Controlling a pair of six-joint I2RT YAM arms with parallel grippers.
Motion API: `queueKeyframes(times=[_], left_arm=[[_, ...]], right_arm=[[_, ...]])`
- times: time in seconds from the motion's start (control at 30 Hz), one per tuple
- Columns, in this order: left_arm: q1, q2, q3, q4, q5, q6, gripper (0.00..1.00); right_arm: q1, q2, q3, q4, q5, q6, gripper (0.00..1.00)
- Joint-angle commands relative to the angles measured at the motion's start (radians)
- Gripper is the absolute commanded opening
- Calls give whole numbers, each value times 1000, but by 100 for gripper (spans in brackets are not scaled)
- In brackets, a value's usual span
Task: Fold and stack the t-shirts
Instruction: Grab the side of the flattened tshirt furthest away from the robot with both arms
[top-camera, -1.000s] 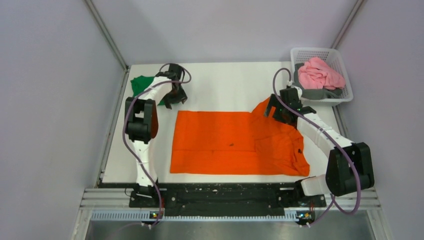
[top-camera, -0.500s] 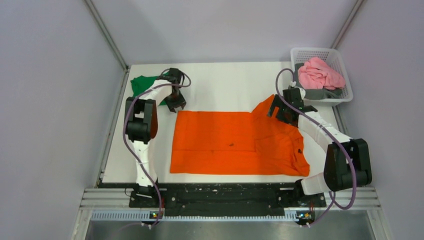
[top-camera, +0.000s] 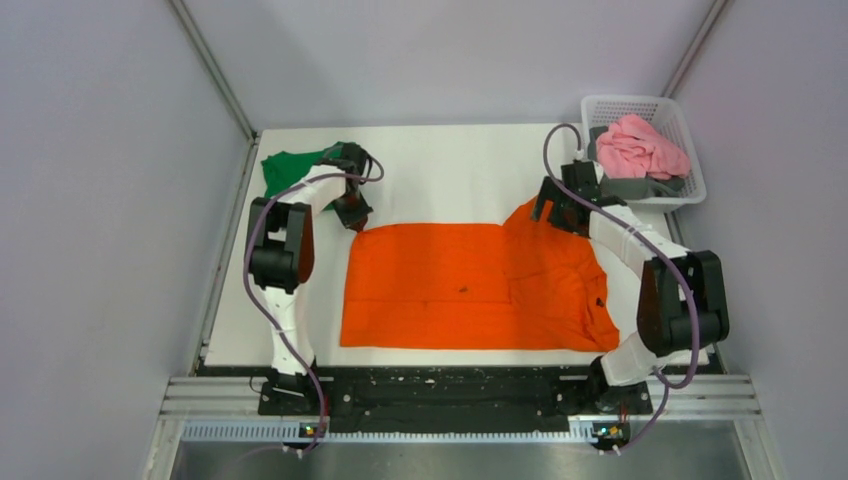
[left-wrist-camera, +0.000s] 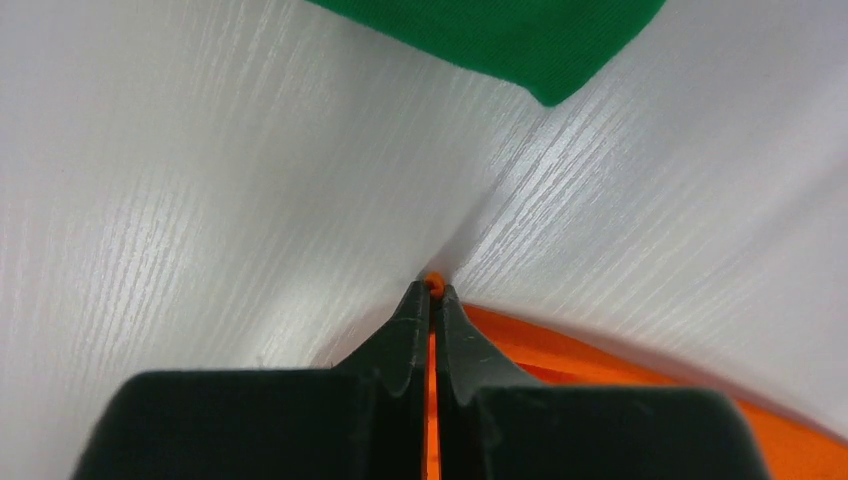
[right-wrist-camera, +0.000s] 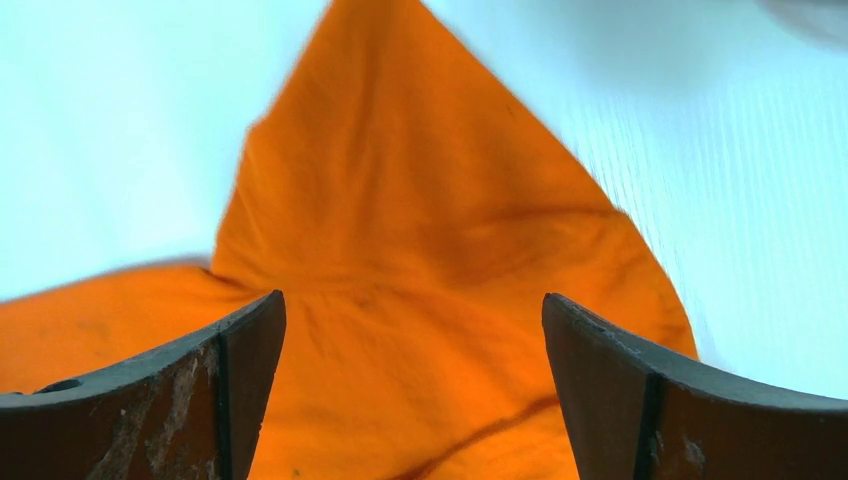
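Within the last second the left fingers have come down onto the far-left corner of the orange t-shirt and now pinch its cloth. The right fingers, moved toward the table's far edge, stand wide apart over the peaked sleeve. The orange t-shirt lies mid-table and the green t-shirt is at the far-left corner.

Four garments, one basket, one table, two arms.

Two t-shirts lie on the single white table: one orange t-shirt and one green t-shirt. One white basket holds two more pieces, one pink garment and one grey garment. There are two arms, each with one gripper: the left gripper and the right gripper.
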Motion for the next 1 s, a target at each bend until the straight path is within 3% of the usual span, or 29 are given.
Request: queueKeyframes(times=[0.0, 0.13, 0.4, 0.8, 0.97], left_arm=[[-4, 58, 32, -50, -25, -19, 0], [-1, 39, 50, -47, -80, -16, 0], [28, 6, 30, -44, -99, -9, 0], [40, 5, 37, -54, -102, 0, 0], [56, 35, 117, -67, -91, 6, 0]], right_arm=[[-3, 93, 131, 95, -15, -50, 95], [-2, 238, 276, 98, -31, -72, 85], [18, 500, 576, -6, -58, -104, 53], [29, 651, 635, -84, -90, -103, 36], [29, 698, 744, -110, -66, -123, 6]])
